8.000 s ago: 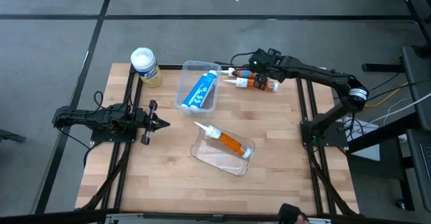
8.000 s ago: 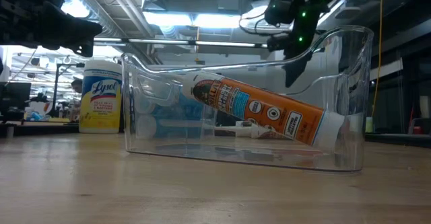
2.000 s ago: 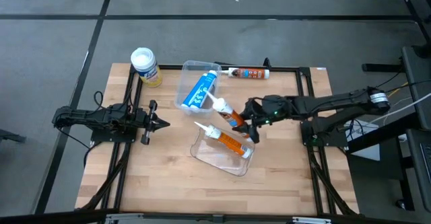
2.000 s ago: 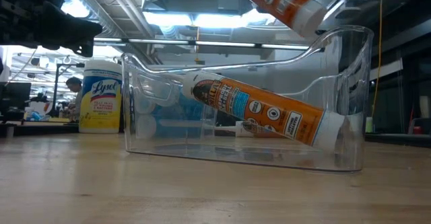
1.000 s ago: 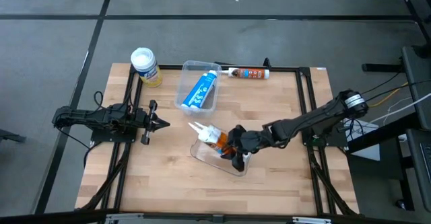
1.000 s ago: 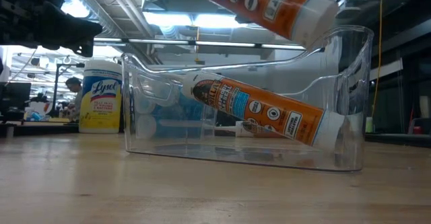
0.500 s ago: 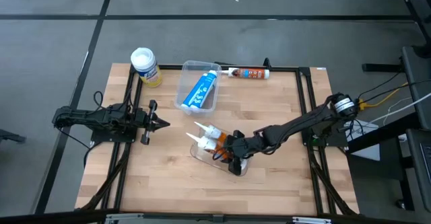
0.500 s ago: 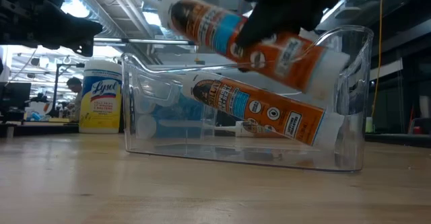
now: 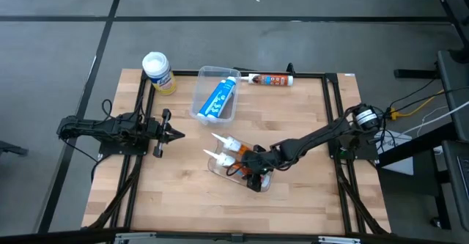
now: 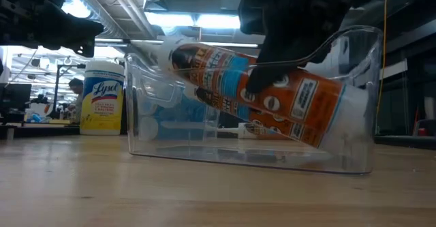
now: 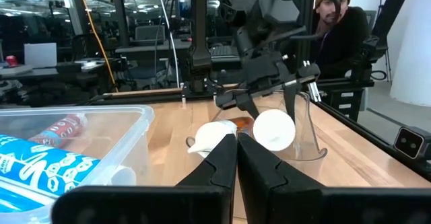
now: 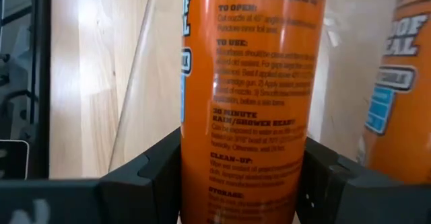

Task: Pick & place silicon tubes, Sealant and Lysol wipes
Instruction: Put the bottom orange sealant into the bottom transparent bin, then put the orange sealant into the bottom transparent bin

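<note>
My right gripper [image 9: 253, 166] is shut on an orange sealant tube [image 10: 272, 91] inside the near clear bin [image 9: 262, 184]. A second orange tube [image 12: 404, 83] lies in that bin beside it. A blue tube [image 9: 218, 97] lies in the far clear bin [image 9: 209, 73]. A third orange tube [image 9: 270, 79] lies at the table's far edge. The Lysol wipes [image 9: 157, 71] stand upright on their base at the far left corner. My left gripper [image 9: 176, 134] is shut and empty at the table's left. My right gripper pinches the tube's orange body [image 12: 252, 157] between its two fingers [image 12: 145, 183], which lie across the tube. It comes at the tube from above, slanting from the table's right. The tube is tilted, nozzle end higher [image 10: 170, 53], and is near the bin's rim against the second tube.
The near bin's clear walls [image 10: 354, 84] rise around the held tube. A black frame rail [image 9: 322, 74] runs along the far edge by the third tube. A person [image 11: 337, 22] sits beyond the table's right side. Bare wood [image 9: 176, 193] lies at the near left.
My right gripper has gone toward the table's left and near edge and down, carrying the orange tube. The tube was above the near bin's rim. Now it is just inside the bin, near the rim, beside the second tube, still tilted with its nozzle end up.
</note>
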You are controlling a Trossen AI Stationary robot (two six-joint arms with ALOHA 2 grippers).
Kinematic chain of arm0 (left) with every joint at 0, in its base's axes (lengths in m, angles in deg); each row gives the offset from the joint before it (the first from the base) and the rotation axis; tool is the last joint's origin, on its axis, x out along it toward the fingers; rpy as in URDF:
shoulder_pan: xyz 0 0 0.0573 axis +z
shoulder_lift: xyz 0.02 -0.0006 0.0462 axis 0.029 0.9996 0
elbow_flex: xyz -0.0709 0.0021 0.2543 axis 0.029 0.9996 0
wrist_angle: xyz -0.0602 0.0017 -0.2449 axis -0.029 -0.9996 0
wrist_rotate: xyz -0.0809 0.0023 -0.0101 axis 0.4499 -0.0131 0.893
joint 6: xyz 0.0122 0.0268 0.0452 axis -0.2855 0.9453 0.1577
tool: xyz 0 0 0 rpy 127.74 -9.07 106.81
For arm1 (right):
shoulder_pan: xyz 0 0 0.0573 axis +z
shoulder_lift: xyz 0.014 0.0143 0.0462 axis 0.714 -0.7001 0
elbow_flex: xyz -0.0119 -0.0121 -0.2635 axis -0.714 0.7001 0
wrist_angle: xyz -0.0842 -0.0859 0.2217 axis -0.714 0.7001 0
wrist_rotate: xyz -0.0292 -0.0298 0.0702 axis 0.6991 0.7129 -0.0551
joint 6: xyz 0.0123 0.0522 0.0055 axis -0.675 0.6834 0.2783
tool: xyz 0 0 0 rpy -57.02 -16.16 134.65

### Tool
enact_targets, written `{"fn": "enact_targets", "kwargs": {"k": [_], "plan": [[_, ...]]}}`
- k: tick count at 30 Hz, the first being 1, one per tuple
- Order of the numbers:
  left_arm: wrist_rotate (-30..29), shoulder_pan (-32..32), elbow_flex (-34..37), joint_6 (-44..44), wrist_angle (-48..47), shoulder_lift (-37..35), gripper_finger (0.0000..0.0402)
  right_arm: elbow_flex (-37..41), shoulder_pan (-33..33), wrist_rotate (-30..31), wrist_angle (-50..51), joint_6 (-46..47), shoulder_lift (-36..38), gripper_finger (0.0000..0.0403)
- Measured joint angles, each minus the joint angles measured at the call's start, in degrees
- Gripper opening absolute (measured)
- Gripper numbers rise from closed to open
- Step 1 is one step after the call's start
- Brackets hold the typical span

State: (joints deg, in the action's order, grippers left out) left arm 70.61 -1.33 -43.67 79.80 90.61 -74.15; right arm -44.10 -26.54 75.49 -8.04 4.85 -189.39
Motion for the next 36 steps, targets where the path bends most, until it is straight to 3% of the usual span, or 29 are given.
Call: {"fn": "enact_targets", "kwargs": {"k": [14, 19, 22, 36], "plan": [[-0.01, -0.01, 0.00, 0.02, 0.01, 0.00, 0.0010, 0.00, -0.15, -0.33, 2.45, 2.36, -0.86, 0.0216], [-0.01, -0.01, 0.02, 0.00, 0.01, 0.00, 0.0008, -0.02, -0.16, 0.15, 2.04, 2.80, -0.81, 0.0325], [-0.01, -0.01, 0.00, 0.02, 0.01, 0.00, 0.0006, -0.02, -0.28, 0.11, 1.65, 2.80, -0.80, 0.0357], [-0.02, 0.01, 0.02, 0.02, 0.03, 0.01, 0.0006, -5.92, -1.98, 0.40, 2.00, -1.13, 2.28, 0.0331]]}}
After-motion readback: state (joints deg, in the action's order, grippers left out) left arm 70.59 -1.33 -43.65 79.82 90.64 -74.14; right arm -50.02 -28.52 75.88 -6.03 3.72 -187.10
